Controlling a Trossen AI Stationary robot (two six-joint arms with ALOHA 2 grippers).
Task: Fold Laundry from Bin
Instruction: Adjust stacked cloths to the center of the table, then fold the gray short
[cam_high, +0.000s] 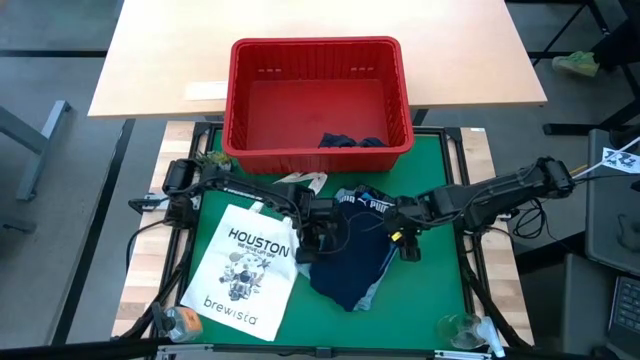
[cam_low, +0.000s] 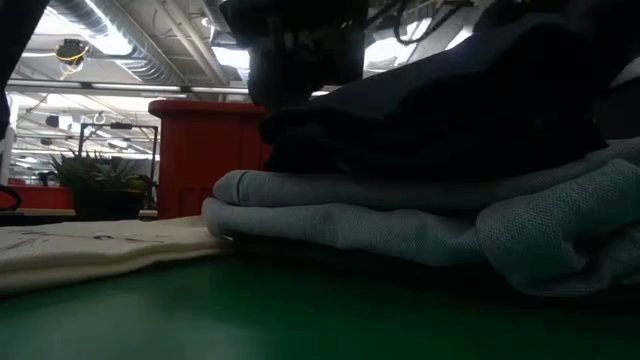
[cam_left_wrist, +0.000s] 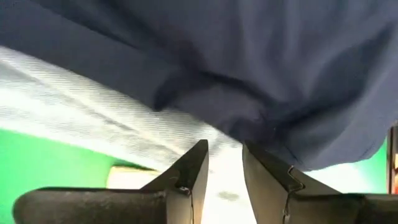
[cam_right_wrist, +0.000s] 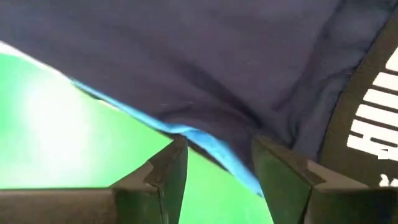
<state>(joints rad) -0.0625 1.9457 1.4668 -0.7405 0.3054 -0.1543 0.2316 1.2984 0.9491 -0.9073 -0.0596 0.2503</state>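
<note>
Mid-fold: left gripper (cam_high: 322, 238) at nine o'clock, right gripper (cam_high: 400, 238) at three, part-open jaws above navy garment (cam_high: 352, 262) edges (nothing gripped). Next: draw away.

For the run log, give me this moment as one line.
left claw: at navy garment, left edge | right claw: at its right edge | bin: some laundry inside | tote bag: flat on green mat
</note>
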